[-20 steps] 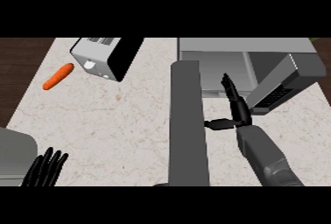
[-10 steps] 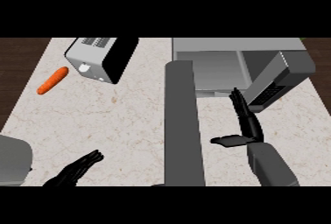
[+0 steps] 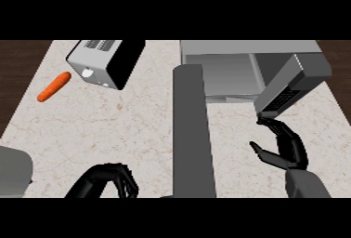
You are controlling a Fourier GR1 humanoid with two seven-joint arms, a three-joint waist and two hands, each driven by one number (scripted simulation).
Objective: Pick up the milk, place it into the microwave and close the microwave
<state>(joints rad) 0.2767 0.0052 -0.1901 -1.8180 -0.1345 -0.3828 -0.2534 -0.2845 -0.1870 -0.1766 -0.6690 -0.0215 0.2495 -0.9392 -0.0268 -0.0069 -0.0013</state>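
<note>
The microwave (image 3: 226, 69) stands at the back right with its cavity open. Its long grey door (image 3: 191, 135) swings out toward me, seen edge-on down the middle of the counter. No milk carton shows anywhere; the cavity's depth is hidden from above. My right hand (image 3: 286, 149) is open just in front of the microwave's dark control panel (image 3: 284, 95), fingertips near its lower corner, holding nothing. My left hand (image 3: 108, 180) is low at the left of the door, a short gap from it, its fingers relaxed and drooping with nothing in them.
A toaster (image 3: 103, 62) sits at the back left with a carrot (image 3: 55, 86) to its left. A grey object (image 3: 14, 173) pokes in at the lower left edge. Dark floor borders the counter on both sides.
My left hand has come in from the lower left edge toward the open door. My right hand has drawn back out of the microwave's mouth to just below the control panel.
</note>
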